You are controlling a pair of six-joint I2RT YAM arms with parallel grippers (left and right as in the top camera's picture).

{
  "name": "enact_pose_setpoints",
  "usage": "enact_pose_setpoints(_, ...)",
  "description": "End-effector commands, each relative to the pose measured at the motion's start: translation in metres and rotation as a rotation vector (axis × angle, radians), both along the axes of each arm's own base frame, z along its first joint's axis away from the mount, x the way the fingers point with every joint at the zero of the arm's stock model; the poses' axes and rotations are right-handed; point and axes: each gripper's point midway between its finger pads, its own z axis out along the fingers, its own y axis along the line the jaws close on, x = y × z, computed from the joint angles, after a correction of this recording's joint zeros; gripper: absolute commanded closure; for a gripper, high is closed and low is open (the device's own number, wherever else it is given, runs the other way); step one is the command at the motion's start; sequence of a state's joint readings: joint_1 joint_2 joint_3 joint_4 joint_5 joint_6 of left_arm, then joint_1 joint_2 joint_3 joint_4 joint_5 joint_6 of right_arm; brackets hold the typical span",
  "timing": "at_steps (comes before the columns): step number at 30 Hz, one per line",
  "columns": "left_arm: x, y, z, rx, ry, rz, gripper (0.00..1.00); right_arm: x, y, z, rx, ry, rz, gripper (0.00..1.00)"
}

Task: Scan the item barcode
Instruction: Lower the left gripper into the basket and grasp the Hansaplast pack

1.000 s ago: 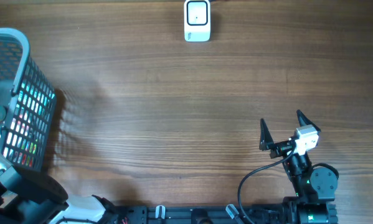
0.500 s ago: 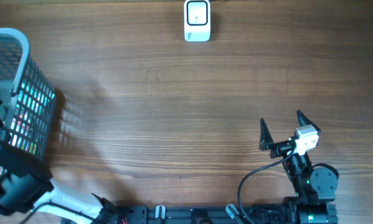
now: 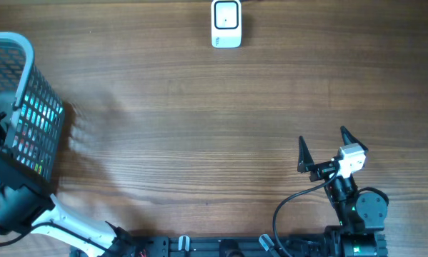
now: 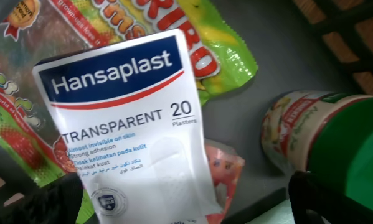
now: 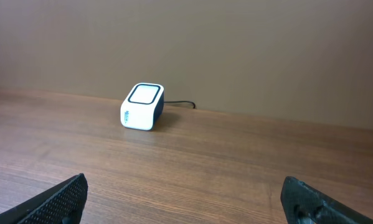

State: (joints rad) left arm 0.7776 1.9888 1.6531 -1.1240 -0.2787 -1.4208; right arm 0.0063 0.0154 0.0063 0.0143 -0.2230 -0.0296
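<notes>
A white and blue Hansaplast plaster pack (image 4: 127, 118) lies face up inside the basket (image 3: 24, 53), on top of colourful gummy bags (image 4: 220, 59). My left gripper (image 4: 183, 202) hangs open just above it, one dark fingertip on each side of the pack's lower end, holding nothing. No barcode shows on the pack's visible face. The white scanner (image 3: 226, 23) stands at the table's far edge, and it shows small in the right wrist view as the scanner (image 5: 142, 106). My right gripper (image 3: 323, 139) rests open and empty near the front right of the table.
A jar with a green lid (image 4: 342, 149) lies to the right of the pack in the basket. The left arm (image 3: 13, 203) reaches over the basket's near side. A black cable (image 3: 292, 203) loops by the right arm's base.
The left arm has come down over the basket's near side. The right arm and the scanner have not moved.
</notes>
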Motion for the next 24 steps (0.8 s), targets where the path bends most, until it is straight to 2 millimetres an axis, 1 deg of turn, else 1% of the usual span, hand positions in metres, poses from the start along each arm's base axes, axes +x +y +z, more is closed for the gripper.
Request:
enact_pose_setpoints(1,-0.005,-0.008,-0.017,-0.063,0.021,0.034,0.00,0.000,-0.001,0.001,0.010,-0.004,-0.011,0.00)
enact_pose_setpoints(5,-0.009,-0.012,-0.023,-0.091,0.050,0.034,0.00,0.000,-0.001,0.001,0.010,-0.004,-0.011,0.00)
enact_pose_setpoints(10,-0.010,-0.013,-0.029,-0.104,0.064,0.034,0.00,0.000,-0.001,0.001,0.010,-0.004,-0.011,0.00)
enact_pose_setpoints(13,-0.013,-0.016,-0.036,-0.124,0.085,0.034,0.00,0.000,-0.001,0.001,0.010,-0.004,-0.011,0.00)
enact_pose_setpoints(17,-0.018,-0.021,-0.054,-0.165,0.127,0.035,0.00,0.000,-0.001,0.001,0.010,-0.004,-0.011,0.00)
enact_pose_setpoints(20,-0.025,-0.029,-0.071,-0.187,0.150,0.035,0.00,0.000,-0.001,0.001,0.010,-0.004,-0.011,0.00)
enact_pose_setpoints(21,-0.027,-0.030,-0.073,-0.191,0.155,0.035,0.02,0.000,-0.001,0.001,0.010,-0.004,-0.011,0.00)
enact_pose_setpoints(22,-0.027,-0.031,-0.073,-0.193,0.157,0.035,0.09,0.000,-0.001,0.001,0.010,-0.004,-0.011,0.00)
enact_pose_setpoints(23,-0.027,-0.031,-0.073,-0.194,0.157,0.034,0.20,0.000,-0.001,0.001,0.010,-0.004,-0.011,0.00)
enact_pose_setpoints(24,-0.027,-0.031,-0.073,-0.195,0.158,0.028,0.24,0.000,-0.001,0.001,0.010,-0.004,-0.011,0.00)
